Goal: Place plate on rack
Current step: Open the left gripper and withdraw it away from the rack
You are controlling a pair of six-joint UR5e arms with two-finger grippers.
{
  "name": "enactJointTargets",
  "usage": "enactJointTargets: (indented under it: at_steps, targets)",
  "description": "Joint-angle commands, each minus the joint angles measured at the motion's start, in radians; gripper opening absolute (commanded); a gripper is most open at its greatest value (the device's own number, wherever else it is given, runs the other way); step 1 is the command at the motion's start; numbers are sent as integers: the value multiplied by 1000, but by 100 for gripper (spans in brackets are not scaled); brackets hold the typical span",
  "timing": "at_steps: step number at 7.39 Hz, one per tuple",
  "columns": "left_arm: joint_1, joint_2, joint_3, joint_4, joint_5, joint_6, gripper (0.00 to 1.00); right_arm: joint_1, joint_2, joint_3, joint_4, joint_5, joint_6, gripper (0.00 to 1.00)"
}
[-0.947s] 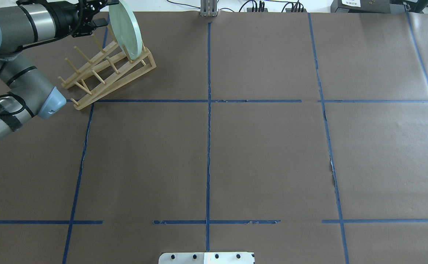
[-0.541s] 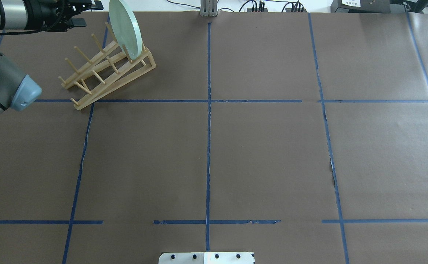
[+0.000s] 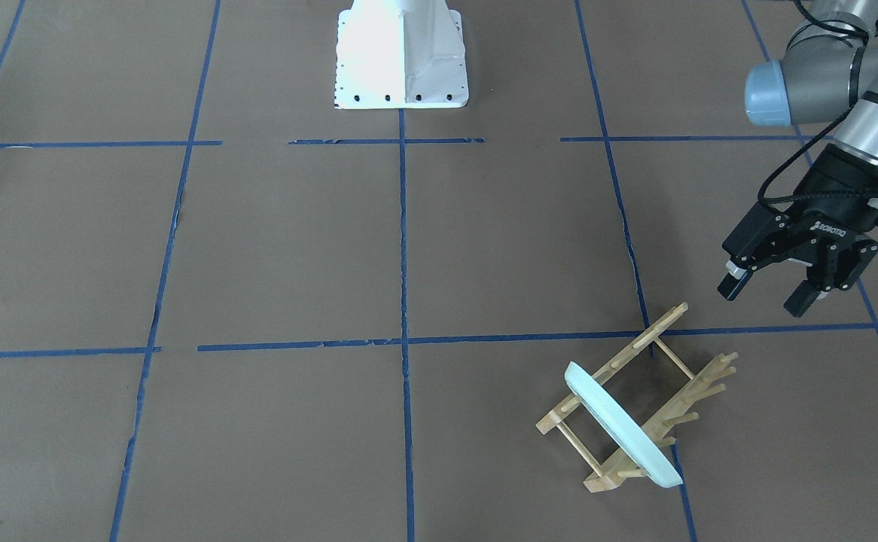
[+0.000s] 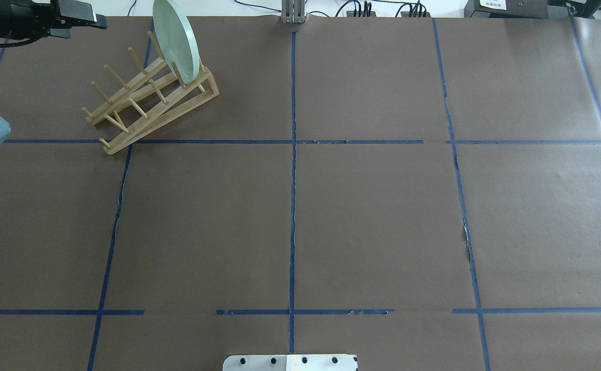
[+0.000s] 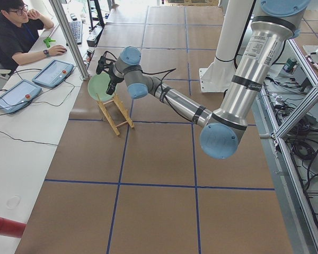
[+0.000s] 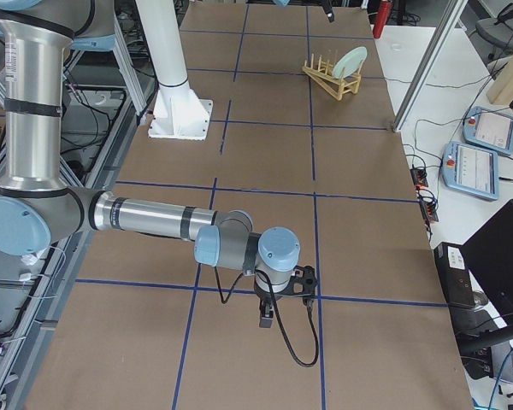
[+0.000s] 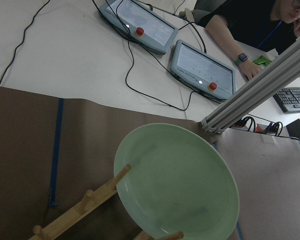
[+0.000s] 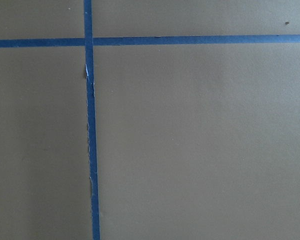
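The pale green plate [image 4: 174, 41] stands on edge in the end slot of the light-wood rack [image 4: 151, 125], at the far left of the table. It leans against the pegs and nothing holds it. In the front-facing view the plate [image 3: 620, 425] crosses both rails of the rack [image 3: 638, 342]. My left gripper [image 4: 85, 28] is open and empty, clear of the plate to its left; it also shows in the front-facing view [image 3: 764, 297]. The left wrist view looks at the plate's face [image 7: 180, 180]. My right gripper [image 6: 269, 312] hovers low over bare table far from the rack; it is open and empty.
The robot base plate [image 4: 290, 362] is at the near middle edge. An aluminium post [image 4: 293, 13] stands at the far edge. An operator [image 5: 16, 32] and teach pendants [image 7: 200, 65] are beyond the table's far edge. Blue tape lines cross the brown paper.
My left gripper has let go of the plate's top rim and drawn back to the left. The plate stays standing in the rack.
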Motion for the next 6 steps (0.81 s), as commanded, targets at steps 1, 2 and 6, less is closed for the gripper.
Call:
enactJointTargets:
  at_steps: [1, 2, 6]
  targets:
    - [-69, 9, -26, 259, -3, 360, 100, -1, 0, 0, 0, 0, 1, 100]
    - [-95, 13, -20, 336, -1, 491, 100, 1, 0, 0, 0, 0, 0, 100]
    - [-283, 194, 96, 354, -214, 739, 100, -1, 0, 0, 0, 0, 1, 100]
